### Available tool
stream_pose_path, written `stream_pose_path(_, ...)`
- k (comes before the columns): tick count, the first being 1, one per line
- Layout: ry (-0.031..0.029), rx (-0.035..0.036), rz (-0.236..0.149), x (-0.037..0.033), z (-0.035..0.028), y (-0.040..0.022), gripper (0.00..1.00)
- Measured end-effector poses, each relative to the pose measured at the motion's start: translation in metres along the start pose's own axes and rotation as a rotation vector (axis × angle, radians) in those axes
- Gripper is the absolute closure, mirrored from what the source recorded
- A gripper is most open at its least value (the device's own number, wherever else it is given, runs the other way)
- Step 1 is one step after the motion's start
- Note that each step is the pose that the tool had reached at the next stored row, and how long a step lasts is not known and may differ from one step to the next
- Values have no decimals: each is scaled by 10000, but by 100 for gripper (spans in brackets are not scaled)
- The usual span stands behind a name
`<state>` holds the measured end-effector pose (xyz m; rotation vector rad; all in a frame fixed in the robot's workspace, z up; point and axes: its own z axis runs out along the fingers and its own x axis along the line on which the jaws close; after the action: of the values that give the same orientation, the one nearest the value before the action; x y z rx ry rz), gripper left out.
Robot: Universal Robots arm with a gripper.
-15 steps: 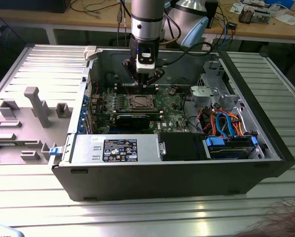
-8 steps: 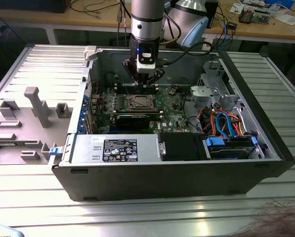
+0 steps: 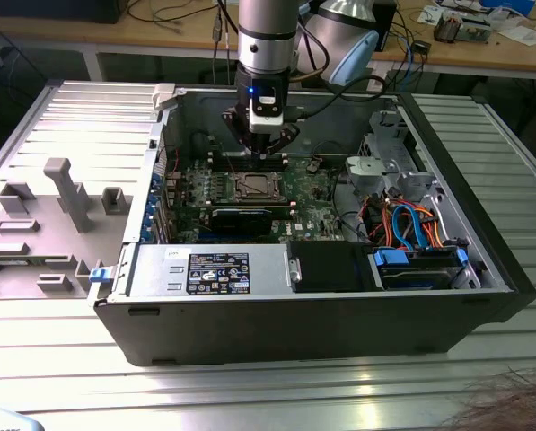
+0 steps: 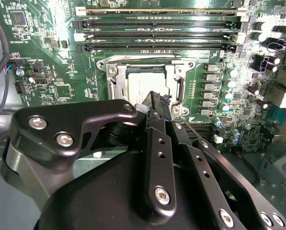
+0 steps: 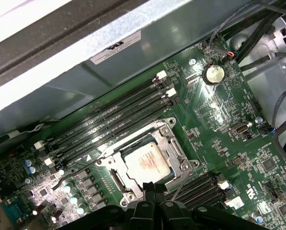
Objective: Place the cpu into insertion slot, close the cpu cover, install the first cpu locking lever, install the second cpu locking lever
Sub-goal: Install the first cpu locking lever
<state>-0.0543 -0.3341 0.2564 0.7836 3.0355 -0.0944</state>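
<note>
The jaws hang with tips together inside the computer case (image 3: 339, 314), which rests on the bench (image 3: 70, 377). Just below their tips lies the insertion slot (image 4: 112, 88), set in the motherboard (image 3: 312, 184) on the case floor. The cpu (image 5: 146, 163) sits in the slot, and the cpu cover (image 5: 175, 149) lies flat on it, framing it. A thin lever rod (image 5: 180, 184) runs out from the slot's edge just beside the jaws. Beyond the slot from the jaws, the memory slots (image 5: 119, 122) lie side by side in parallel rows. A drive cage (image 3: 389, 162) stands well apart from the jaws, toward the exterior view's right. Fixtures (image 3: 65, 193) lie on the bench outside the case, toward the exterior view's left.
</note>
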Motion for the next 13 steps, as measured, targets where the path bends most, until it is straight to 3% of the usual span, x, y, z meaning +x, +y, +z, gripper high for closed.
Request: stream_pose_path(13,-13,-4,-227,0,0,0,89)
